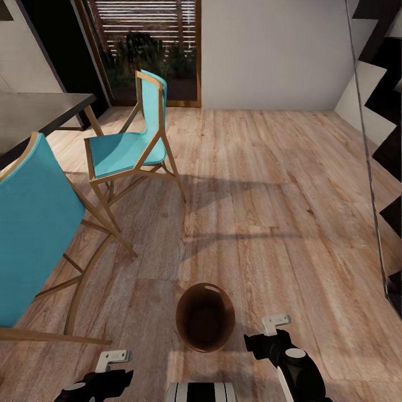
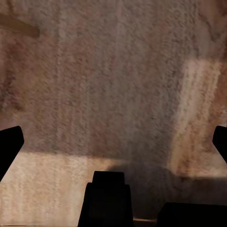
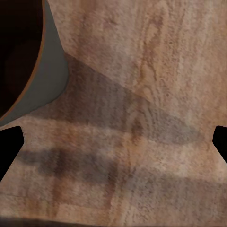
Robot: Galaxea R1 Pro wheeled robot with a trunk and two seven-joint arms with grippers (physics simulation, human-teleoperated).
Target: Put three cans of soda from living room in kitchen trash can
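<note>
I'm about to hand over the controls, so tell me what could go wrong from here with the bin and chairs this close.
1. The small round brown bin stands on the wood floor right ahead of the base, so rolling forward may knock it over.
2. The turquoise wood-framed chair sits close on the left; turning that way may clip it with the left gripper.
3. Both grippers look empty, the right gripper beside the bin.

No readable text, labels or numbers anywhere

Two teal chairs (image 1: 125,148), dark table (image 1: 33,114)
</note>
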